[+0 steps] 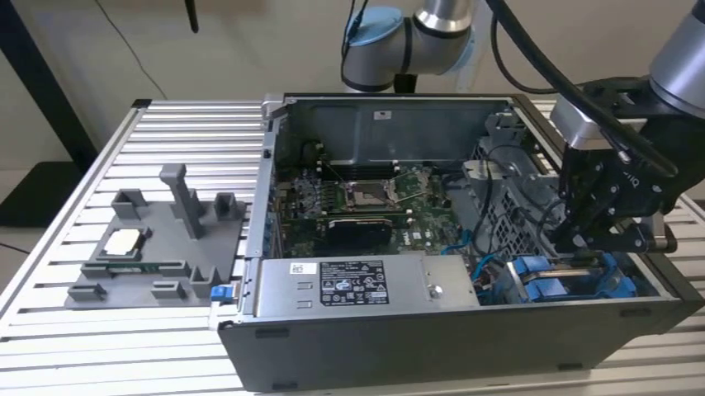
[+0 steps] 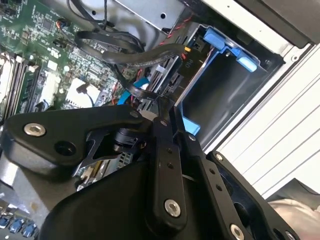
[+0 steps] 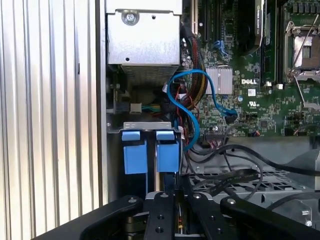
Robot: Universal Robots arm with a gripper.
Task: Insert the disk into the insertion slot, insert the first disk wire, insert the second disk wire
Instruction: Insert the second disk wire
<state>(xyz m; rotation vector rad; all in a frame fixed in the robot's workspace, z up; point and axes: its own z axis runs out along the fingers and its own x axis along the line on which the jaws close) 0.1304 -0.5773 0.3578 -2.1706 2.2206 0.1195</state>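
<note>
My black gripper [image 1: 582,257] is lowered into the front corner of an open computer case, on the exterior view's right, right above the drive bay. Two bright blue carrier fronts [image 1: 547,280] stand side by side in that bay, and the first wrist view shows them too [image 3: 167,155]. The disk's silver body is hidden inside the cage. In both wrist views the fingers stand close together, and a black disk wire [image 2: 146,95] with red and yellow strands sits at their tips [image 2: 167,107]. The gripper [image 3: 179,192] hangs just behind the blue fronts.
A silver power supply [image 1: 352,285] lies along the case front beside the bay. Behind it lies the green motherboard [image 1: 364,202]. Loose black cables [image 3: 235,175] and a blue cable [image 3: 192,100] crowd the bay. A grey fixture [image 1: 154,247] sits on the slatted table [image 1: 66,330].
</note>
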